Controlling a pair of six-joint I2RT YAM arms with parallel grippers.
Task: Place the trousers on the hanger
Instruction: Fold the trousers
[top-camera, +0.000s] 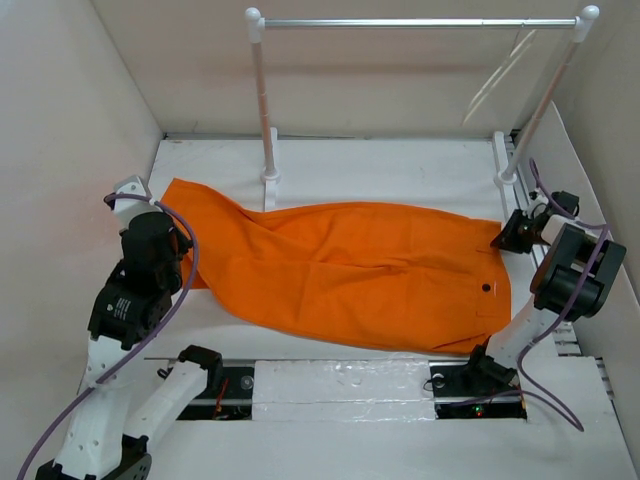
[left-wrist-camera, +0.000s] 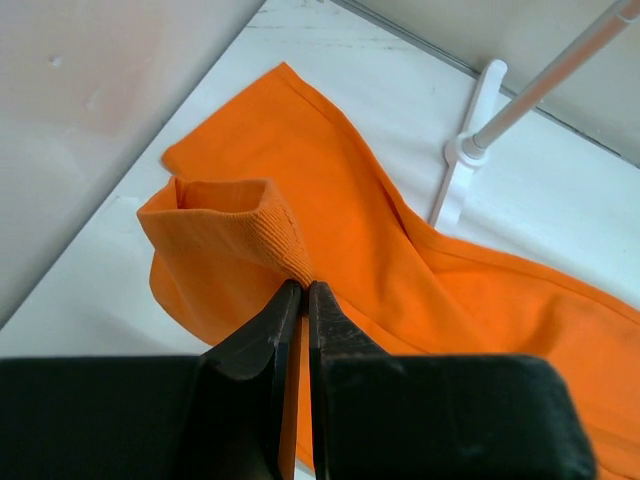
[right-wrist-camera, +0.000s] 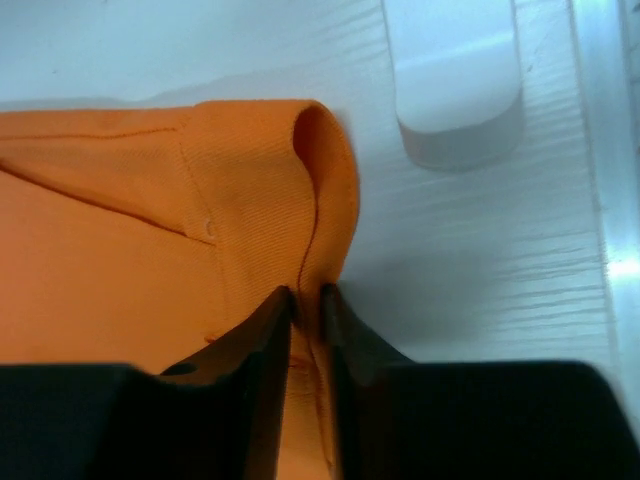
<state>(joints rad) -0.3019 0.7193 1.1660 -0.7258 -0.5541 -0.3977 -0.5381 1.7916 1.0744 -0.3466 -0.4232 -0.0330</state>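
The trousers (top-camera: 350, 275) are plain bright orange, ribbed at the edges, with one small dark button (top-camera: 486, 288). The table (top-camera: 400, 165) is white. The rack (top-camera: 268, 120) has white posts and a silver bar (top-camera: 415, 22). The hanger (top-camera: 498, 77) is pale cream. The left gripper (left-wrist-camera: 305, 290) and the right gripper (right-wrist-camera: 307, 292) are black. The cables (top-camera: 193, 262) are purple.

trousers (top-camera: 340, 275) flat across the table (top-camera: 400, 165), rack (top-camera: 420, 22) behind them, hanger (top-camera: 500, 75) hung at the rack's right end

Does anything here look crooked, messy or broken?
Nothing looks broken or spilled. The trousers lie slanted across the table, one end puckered in the left gripper, the waist pinched by the right gripper. The hanger dangles tilted on the rail.
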